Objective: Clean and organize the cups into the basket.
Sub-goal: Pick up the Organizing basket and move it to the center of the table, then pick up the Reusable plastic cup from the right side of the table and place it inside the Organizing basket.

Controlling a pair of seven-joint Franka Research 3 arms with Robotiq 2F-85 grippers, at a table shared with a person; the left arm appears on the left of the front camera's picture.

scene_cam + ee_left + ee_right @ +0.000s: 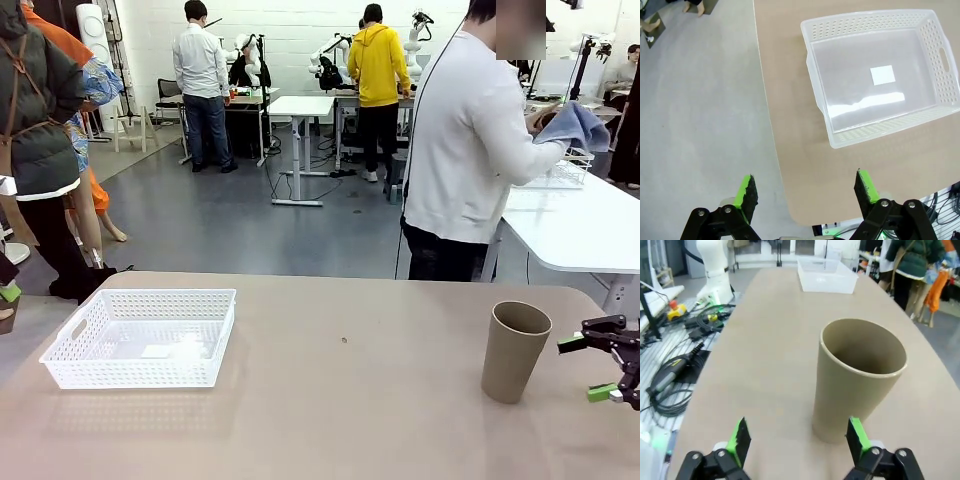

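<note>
A kraft-brown paper cup (515, 352) stands upright, mouth up, at the right of the desk (350, 410), well apart from the shallow white lattice basket (130, 368) lying flat at the left.

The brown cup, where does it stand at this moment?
In the front view the brown cup stands upright on the right side of the table, just left of the open right gripper and far from the white basket at the left.

Item: one brown paper cup (860, 385), upright on the tan table (765, 330), mouth open, just ahead of my gripper (797, 439), whose jaws are spread wide and hold nothing. Far end: white basket (826, 277), contents too distant to tell. Beside the table's edge: black cables (675, 380).
</note>
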